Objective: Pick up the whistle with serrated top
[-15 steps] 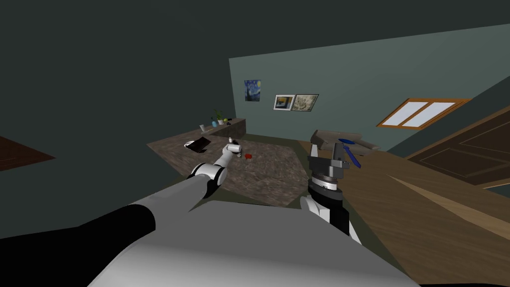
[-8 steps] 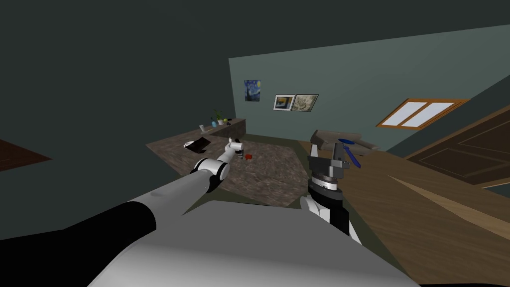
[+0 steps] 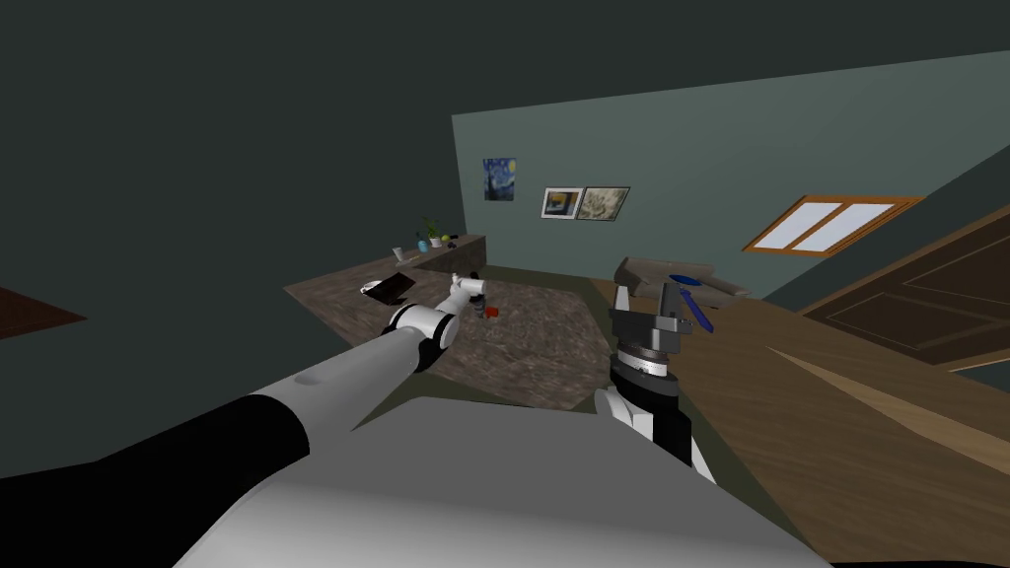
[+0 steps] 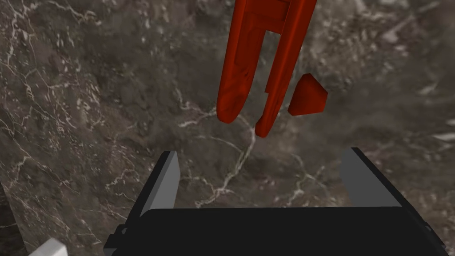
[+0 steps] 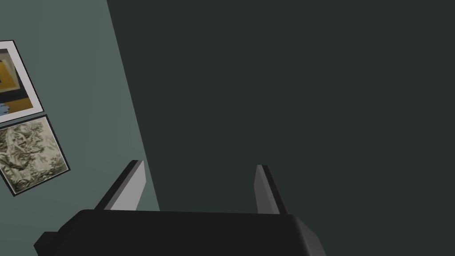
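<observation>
Left tool (image 4: 262,152) is held low over a dark, white-veined counter (image 4: 89,111), and its two grey fingers (image 4: 165,180) are spread wide with nothing gripped between them. A red whistle (image 4: 233,80) is seen lying on the counter just beyond the fingertips, touched by neither of them. The whistle is long and glossy, and two rounded prongs are pointed back toward the tool; the prong ends fall within the line of the open gap, nearer to one finger than to the other. A stepped notch is cut into the inner edge of one prong. A small red wedge (image 4: 307,95) is drawn just beside the whistle's prongs, apart from the main body; whether it is joined to the whistle cannot be told.

From the head camera the left arm (image 3: 375,360) is seen stretched far forward, with the tool just to the left of the whistle, which is shown there as a small red spot. A dark flat thing (image 3: 392,287) is laid on the counter to the left of the whistle, well away from it, with the left arm between them. A small green plant (image 3: 434,231) is set on a further stretch of counter well behind the whistle. Right tool (image 5: 199,164) is held upright well to the right of the whistle; its fingers are likewise spread and nothing is held.
</observation>
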Controlling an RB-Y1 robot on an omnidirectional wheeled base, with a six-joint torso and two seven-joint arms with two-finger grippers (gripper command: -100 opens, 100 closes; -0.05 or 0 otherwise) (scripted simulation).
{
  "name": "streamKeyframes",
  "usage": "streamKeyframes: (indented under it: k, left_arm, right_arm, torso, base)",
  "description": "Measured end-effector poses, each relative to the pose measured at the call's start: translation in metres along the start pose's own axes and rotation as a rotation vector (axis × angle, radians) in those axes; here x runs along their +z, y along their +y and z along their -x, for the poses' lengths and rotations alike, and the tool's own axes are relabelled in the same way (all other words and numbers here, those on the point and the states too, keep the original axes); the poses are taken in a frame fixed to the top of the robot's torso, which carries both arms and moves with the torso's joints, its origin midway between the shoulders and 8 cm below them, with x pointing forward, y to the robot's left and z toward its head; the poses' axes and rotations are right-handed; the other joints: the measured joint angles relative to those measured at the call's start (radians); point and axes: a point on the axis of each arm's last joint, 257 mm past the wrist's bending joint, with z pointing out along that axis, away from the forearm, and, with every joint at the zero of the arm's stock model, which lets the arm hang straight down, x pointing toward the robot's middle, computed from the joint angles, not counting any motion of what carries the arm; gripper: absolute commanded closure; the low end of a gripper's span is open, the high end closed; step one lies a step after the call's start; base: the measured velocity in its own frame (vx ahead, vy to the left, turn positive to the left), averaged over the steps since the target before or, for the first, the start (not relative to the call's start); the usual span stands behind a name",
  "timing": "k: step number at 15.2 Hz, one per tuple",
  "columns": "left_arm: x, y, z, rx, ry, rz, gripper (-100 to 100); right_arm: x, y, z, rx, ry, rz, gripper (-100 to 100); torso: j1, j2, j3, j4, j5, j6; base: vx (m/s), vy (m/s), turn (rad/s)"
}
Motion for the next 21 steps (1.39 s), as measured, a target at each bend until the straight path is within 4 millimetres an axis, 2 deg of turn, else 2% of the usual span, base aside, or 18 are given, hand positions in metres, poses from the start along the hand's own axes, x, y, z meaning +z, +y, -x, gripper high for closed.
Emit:
streamKeyframes:
  k: [11, 21]
  left_arm:
    - [-0.014, 0.025, -0.024, 0.001, 0.002, 0.132, -100]
    - [0.000, 0.035, -0.005, 0.008, 0.005, 0.132, -100]
  right_arm:
    - [0.000, 0.000, 0.000, 0.000, 0.000, 0.000, 0]
    - [0.000, 0.000, 0.000, 0.000, 0.000, 0.000, 0]
  torso:
    - [0.000, 0.000, 0.000, 0.000, 0.000, 0.000]
    - [-0.002, 0.001, 0.000, 0.000, -0.001, 0.000]
  base:
    - [0.032, -0.004, -0.011]
    - [0.017, -0.038, 0.016]
